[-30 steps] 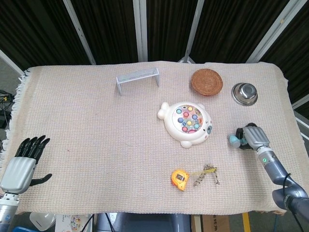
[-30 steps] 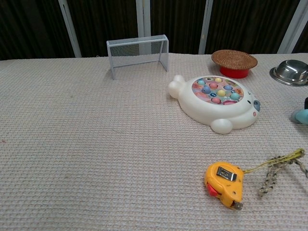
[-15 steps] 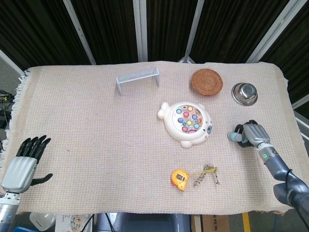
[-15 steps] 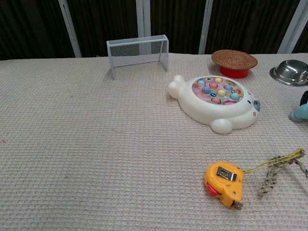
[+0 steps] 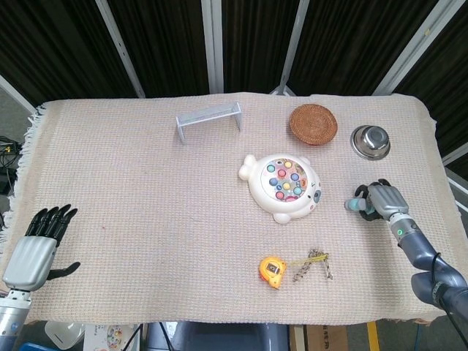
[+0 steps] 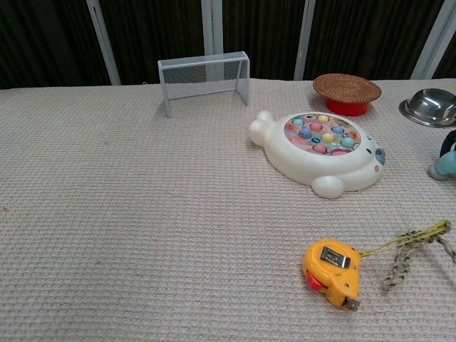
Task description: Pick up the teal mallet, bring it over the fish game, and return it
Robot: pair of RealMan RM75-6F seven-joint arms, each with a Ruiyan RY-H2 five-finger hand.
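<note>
The teal mallet [image 5: 353, 206] is at the right side of the table, with only its rounded end showing past my right hand [image 5: 384, 199], which grips it. In the chest view the mallet [image 6: 445, 167] sits at the right frame edge with dark fingers [image 6: 448, 143] just above it. Whether it touches the cloth I cannot tell. The white fish game [image 5: 284, 186] with coloured fish lies a short way left of that hand and is also seen as the fish game [image 6: 320, 149]. My left hand [image 5: 33, 248] is held above the near left corner, fingers straight, holding nothing.
A wire mini goal [image 5: 208, 121] stands at the back centre. A wicker lid [image 5: 313, 123] and a steel bowl [image 5: 369, 140] sit behind the fish game. An orange tape measure [image 5: 272, 270] and a key chain [image 5: 314, 265] lie near the front edge.
My right hand with the mallet has shifted a little toward the back of the table; in the chest view the mallet sits slightly higher. The left hand is still.
</note>
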